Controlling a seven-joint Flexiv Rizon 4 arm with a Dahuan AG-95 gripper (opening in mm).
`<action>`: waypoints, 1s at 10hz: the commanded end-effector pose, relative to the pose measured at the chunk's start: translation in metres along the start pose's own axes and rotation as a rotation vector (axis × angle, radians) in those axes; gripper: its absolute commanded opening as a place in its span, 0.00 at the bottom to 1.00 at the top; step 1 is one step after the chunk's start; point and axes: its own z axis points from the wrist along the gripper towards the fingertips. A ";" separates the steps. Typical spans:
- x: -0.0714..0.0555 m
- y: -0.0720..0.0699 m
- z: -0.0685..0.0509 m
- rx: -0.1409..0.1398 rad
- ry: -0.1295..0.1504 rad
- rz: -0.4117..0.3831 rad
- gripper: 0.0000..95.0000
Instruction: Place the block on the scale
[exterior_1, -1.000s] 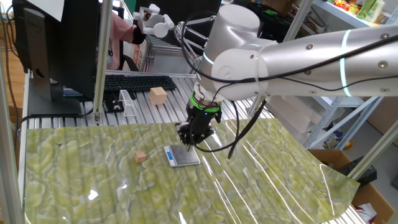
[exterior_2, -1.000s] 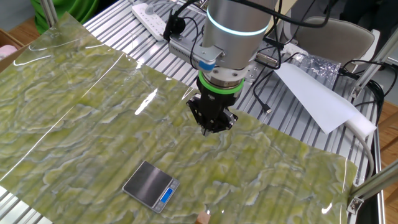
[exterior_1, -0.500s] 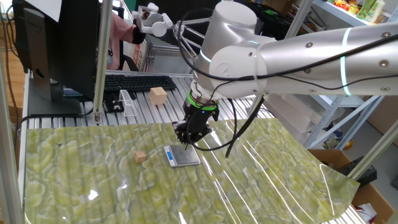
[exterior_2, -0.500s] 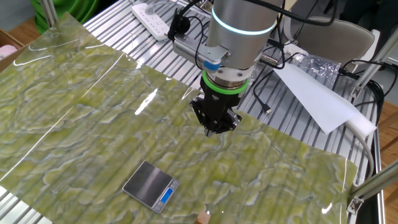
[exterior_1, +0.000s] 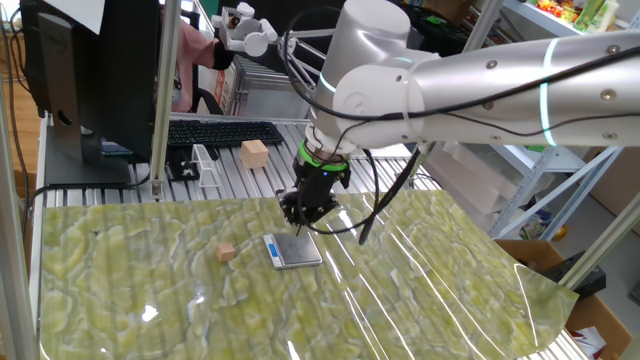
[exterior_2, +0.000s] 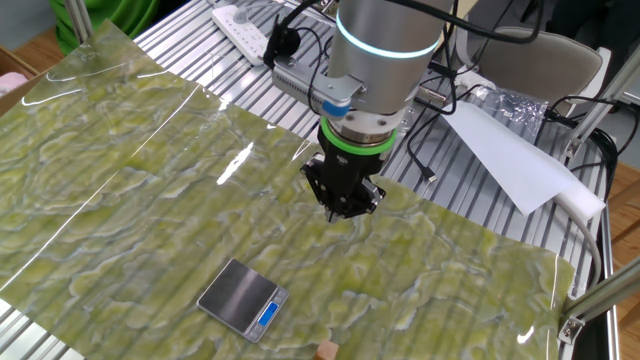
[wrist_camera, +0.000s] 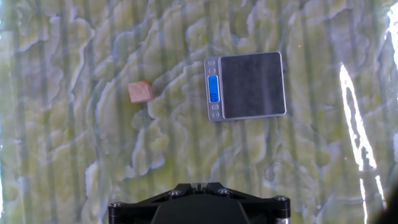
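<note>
Block (wrist_camera: 140, 92) sits loose on the green mat (wrist_camera: 74, 162), near the scale (wrist_camera: 247, 86) at its 9 o'clock in the hand view, not touching. A cube, so no long axis; its edges look roughly square to the scale's. Scale's blue display strip faces the block; plate bare. Nothing done yet: pick, carry and drop all remain. Gripper (exterior_2: 343, 206) hangs above the mat carrying nothing; its jaws are shut. Larger pale cube (exterior_1: 254, 152) sits off-mat, 12 o'clock.

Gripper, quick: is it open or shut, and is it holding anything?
Gripper: empty, hanging above the mat; it is shut. The block lies on the mat beside the scale.
</note>
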 end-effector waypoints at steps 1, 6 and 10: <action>0.001 0.001 -0.002 0.001 -0.013 0.037 0.00; -0.001 0.000 -0.003 -0.001 -0.003 0.057 0.00; -0.003 -0.001 -0.004 -0.005 0.005 0.102 0.00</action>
